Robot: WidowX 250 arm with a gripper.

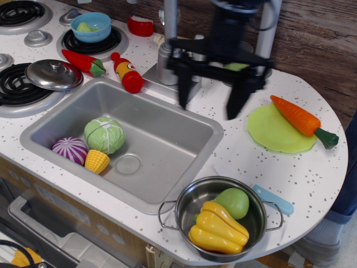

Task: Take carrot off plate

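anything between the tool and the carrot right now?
Nothing visible. The tool, jaws open, hangs over the counter just left of the plate. The carrot lies across the plate's right side, stem end past the rim. Only bare plate and counter lie between them; the green can behind the arm is off that path.

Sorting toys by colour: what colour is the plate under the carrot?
Lime green; the plate shows clearly in the observation.image view, beneath the orange carrot.

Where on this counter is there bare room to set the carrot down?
Bare speckled counter lies between the lime-green round plate, the steel sink and the steel pot. The orange toy carrot lies across the plate's far edge. Crowded: beside the red and yellow bottle.
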